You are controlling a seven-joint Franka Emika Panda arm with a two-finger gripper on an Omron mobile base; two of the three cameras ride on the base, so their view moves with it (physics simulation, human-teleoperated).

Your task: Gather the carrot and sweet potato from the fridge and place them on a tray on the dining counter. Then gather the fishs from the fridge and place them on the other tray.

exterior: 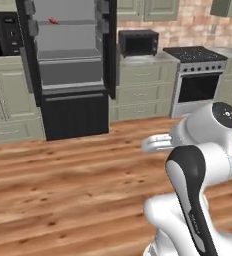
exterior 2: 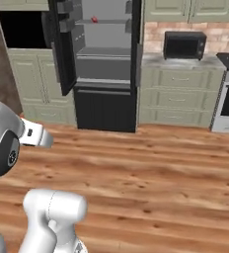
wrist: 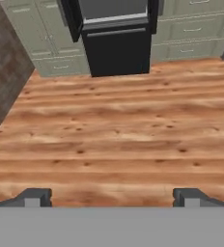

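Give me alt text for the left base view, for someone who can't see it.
A black fridge stands open across a wood floor, with a small red item on an upper shelf. A microwave and stove sit to its right, and the white robot arm rises at lower right.

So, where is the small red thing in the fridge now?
The red thing lies on an upper shelf of the open fridge, toward the shelf's left in both base views, above the grey drawers.

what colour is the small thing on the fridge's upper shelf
Red; the small item on the fridge shelf shows best in the right base view.
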